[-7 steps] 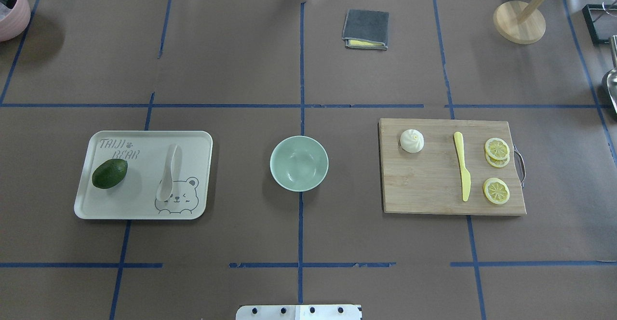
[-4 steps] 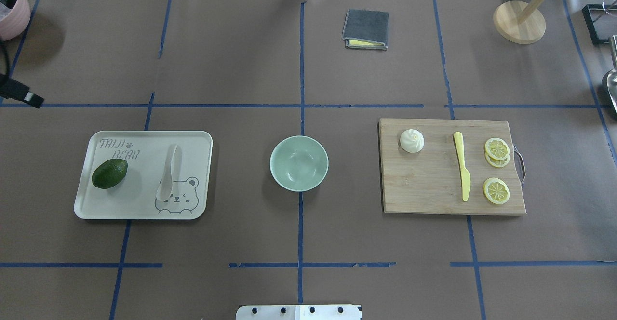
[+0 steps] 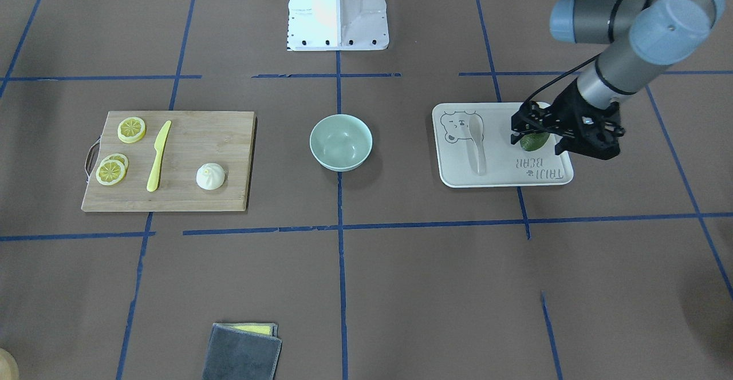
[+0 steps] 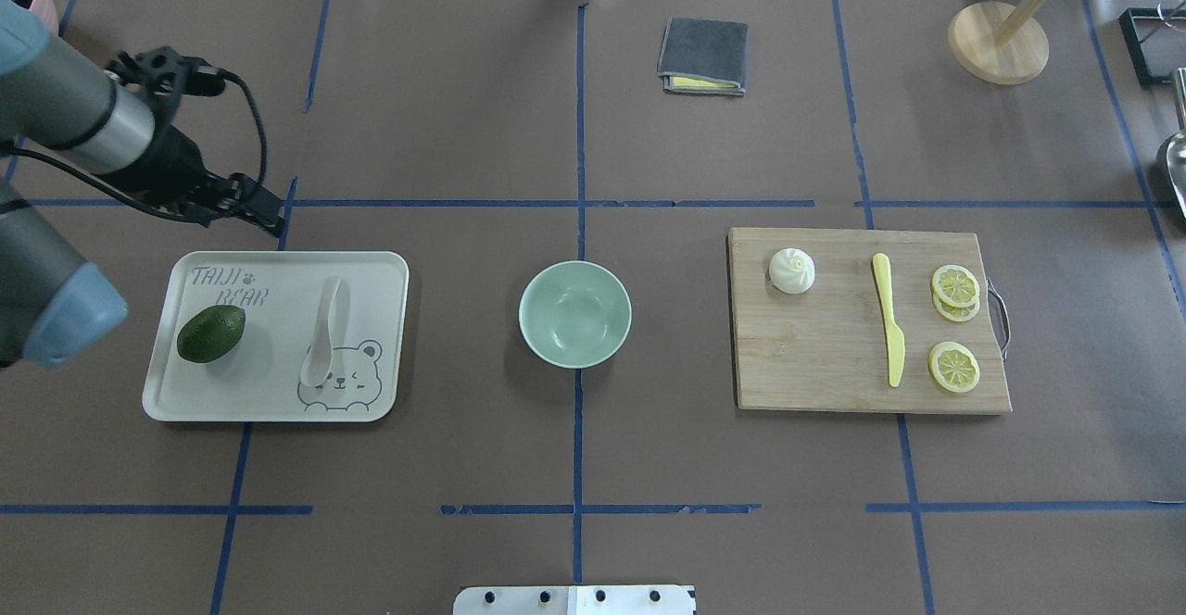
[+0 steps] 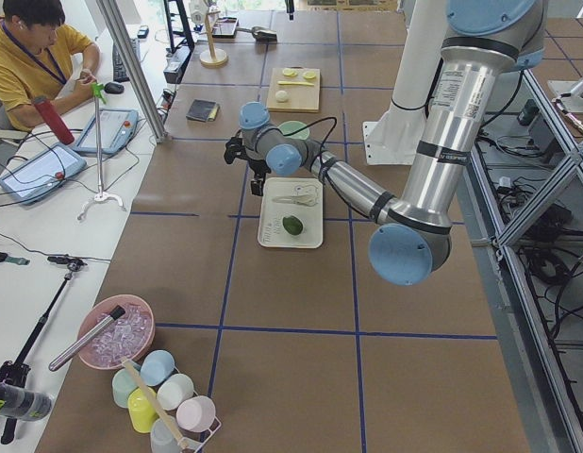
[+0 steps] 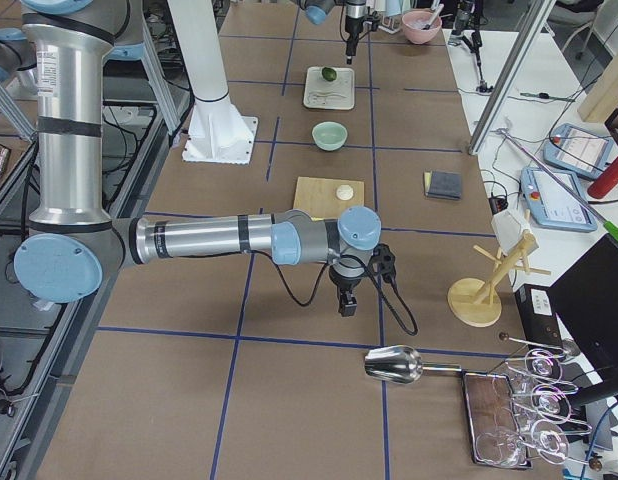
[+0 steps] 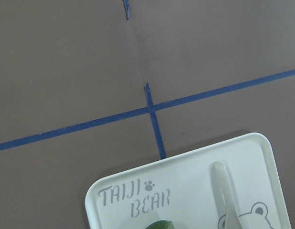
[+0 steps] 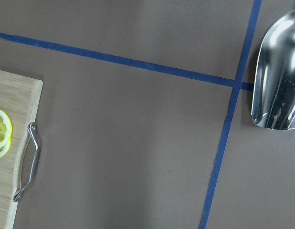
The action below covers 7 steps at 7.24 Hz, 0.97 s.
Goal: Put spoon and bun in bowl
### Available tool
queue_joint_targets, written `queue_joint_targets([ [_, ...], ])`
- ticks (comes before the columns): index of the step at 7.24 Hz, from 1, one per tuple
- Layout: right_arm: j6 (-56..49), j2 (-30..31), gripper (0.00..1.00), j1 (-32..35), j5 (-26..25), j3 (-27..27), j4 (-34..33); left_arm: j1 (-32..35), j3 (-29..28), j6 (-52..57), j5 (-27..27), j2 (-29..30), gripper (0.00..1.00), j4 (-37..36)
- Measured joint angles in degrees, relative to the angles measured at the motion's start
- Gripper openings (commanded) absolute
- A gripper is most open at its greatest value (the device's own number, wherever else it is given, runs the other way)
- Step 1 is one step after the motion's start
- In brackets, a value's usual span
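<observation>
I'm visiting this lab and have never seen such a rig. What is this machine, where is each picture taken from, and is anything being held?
Two robot arms with two-finger grippers work at a table. Cameras look from above, the front, both ends and each wrist. The left gripper hovers by the tray, which carries the spoon and an avocado. The right gripper hangs past the cutting board, where the bun, a knife and lemon slices lie. The bowl is empty. Nothing looks held.

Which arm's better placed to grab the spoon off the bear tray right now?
Left. The left gripper hovers by the far edge of the tray, near the spoon. The right gripper is far off, beyond the cutting board, with the bowl in between.
</observation>
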State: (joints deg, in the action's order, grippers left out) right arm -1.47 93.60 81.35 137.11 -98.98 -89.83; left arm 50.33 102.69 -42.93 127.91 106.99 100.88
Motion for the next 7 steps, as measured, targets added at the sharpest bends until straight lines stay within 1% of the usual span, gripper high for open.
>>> queue_joint_targets([
  [2, 0.10, 0.00, 1.00, -0.25, 0.08, 0.88, 0.00, -5.63, -4.28, -3.09, -2.50, 1.95, 0.84, 0.10],
  [4, 0.14, -0.09, 1.00, -1.11, 0.28, 1.84, 0.08, -7.68, -5.96, -3.77, -2.83, 2.64, 0.78, 0.11],
  [6, 0.15, -0.21, 1.00, -1.52, 0.75, 2.31, 0.15, -8.86, -6.53, -3.94, -2.91, 2.75, 0.74, 0.05],
  [7, 0.14, -0.17, 1.00, -1.52, 1.46, 2.38, 0.12, -9.15, -7.08, -3.91, -2.90, 2.82, 0.70, 0.08],
])
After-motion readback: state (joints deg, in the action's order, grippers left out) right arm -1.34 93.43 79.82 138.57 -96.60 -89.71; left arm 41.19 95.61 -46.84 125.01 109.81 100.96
